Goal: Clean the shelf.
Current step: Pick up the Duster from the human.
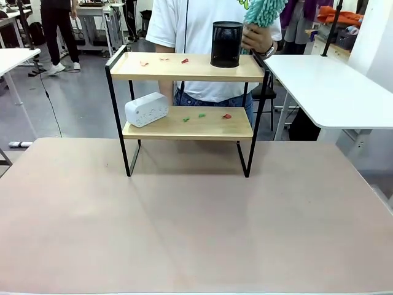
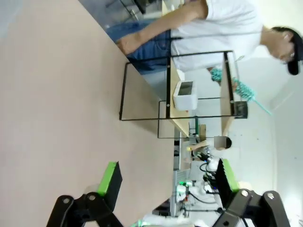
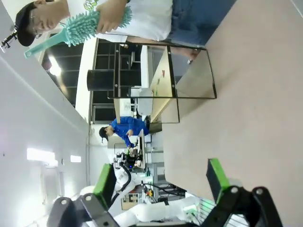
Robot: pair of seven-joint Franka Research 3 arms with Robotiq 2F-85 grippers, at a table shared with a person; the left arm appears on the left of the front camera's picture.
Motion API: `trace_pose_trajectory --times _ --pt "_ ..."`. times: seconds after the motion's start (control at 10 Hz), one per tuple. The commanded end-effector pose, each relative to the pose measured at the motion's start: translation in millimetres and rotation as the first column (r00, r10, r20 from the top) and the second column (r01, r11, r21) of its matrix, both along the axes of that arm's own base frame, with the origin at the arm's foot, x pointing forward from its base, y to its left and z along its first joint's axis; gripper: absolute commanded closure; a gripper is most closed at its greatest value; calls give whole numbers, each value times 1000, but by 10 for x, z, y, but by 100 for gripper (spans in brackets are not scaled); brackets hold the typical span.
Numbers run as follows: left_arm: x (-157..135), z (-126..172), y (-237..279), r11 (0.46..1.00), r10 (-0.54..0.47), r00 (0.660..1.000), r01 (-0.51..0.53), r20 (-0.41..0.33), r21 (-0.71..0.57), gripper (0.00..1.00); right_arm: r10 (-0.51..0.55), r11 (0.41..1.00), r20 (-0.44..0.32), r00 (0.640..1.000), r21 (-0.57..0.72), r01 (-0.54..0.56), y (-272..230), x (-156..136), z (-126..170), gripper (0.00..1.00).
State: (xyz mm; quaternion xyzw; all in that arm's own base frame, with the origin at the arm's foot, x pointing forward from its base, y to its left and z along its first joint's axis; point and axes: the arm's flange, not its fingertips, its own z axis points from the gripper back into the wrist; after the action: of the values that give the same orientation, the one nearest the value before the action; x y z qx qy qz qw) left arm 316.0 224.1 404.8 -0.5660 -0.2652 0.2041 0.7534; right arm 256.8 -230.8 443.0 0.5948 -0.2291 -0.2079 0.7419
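Two hands, the left hand (image 2: 168, 178) and the right hand (image 3: 160, 179), stand with jaws fully spread and nothing between the pads. The shelf (image 1: 196, 71) stands well ahead of both hands, across bare tabletop (image 1: 196, 227). Red scraps (image 1: 185, 61) lie on both boards, green ones only on the lower. A black mesh cup (image 1: 226, 44) sits on the upper board and a white box (image 1: 147, 109) on the lower. Beyond the shelf, a person holds a teal duster (image 1: 264, 11). Cleaning appears not yet started. The next move likely calls for reaching forward to take the duster, or lifting the cup clear before wiping.
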Motion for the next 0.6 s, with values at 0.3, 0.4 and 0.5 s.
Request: trace_pose_trajectory --times 0.3,0.4,0.5 --pt "-193 343 97 998 -37 999 34 36 57 0 67 998 85 994 -12 -66 192 -102 400 0" --pt "-193 343 97 998 -37 999 34 36 57 0 67 998 85 994 -12 -66 192 -102 400 0" --pt "-193 343 97 998 -37 999 34 36 57 0 67 998 85 994 -12 -66 192 -102 400 0"
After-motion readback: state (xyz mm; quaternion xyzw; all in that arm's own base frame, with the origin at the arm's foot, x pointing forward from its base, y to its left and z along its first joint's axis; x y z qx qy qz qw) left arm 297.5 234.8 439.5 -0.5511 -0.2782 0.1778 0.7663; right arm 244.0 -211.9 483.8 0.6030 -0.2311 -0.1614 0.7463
